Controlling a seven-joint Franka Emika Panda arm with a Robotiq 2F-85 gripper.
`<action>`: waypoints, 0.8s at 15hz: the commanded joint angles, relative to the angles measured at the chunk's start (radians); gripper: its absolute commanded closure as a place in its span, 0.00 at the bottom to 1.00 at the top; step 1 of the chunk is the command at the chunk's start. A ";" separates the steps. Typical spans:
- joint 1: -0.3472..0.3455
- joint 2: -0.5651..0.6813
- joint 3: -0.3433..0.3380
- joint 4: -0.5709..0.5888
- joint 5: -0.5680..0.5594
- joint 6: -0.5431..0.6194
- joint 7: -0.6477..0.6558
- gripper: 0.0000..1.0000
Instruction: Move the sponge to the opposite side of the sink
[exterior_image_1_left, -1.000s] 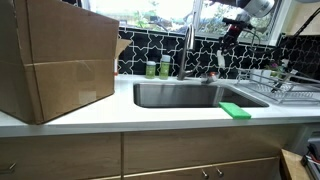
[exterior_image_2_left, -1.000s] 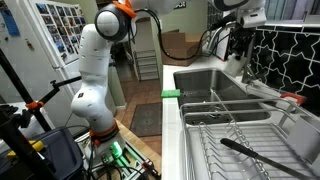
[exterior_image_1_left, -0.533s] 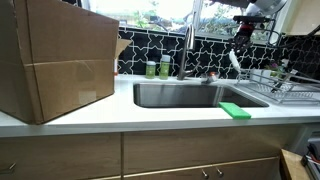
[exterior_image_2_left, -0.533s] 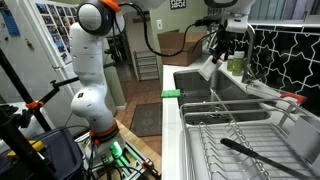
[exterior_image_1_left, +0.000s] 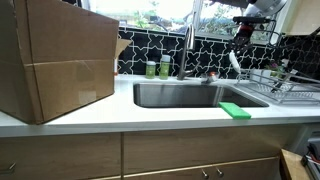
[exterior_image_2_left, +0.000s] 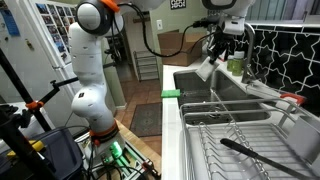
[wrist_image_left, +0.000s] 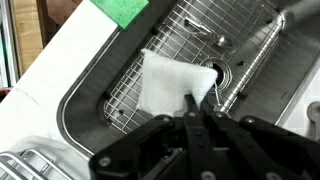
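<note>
In the wrist view, the sponge (wrist_image_left: 125, 10) lies far up to the left on the white counter (wrist_image_left: 45, 70), right at the rim of the sink (wrist_image_left: 88, 88) and well apart from my jaws. Right of it a white cloth (wrist_image_left: 170, 82) hangs over the wire grid (wrist_image_left: 255, 45) on the basin floor. My gripper (wrist_image_left: 200, 108) is above the basin, with the jaws pressed together and pinching that cloth's lower right edge.
</note>
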 joint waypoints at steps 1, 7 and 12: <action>0.054 -0.061 -0.039 -0.161 0.017 -0.019 0.012 0.95; 0.085 -0.085 -0.083 -0.382 -0.005 -0.121 0.131 0.95; 0.106 -0.078 -0.111 -0.481 -0.080 -0.103 0.242 0.95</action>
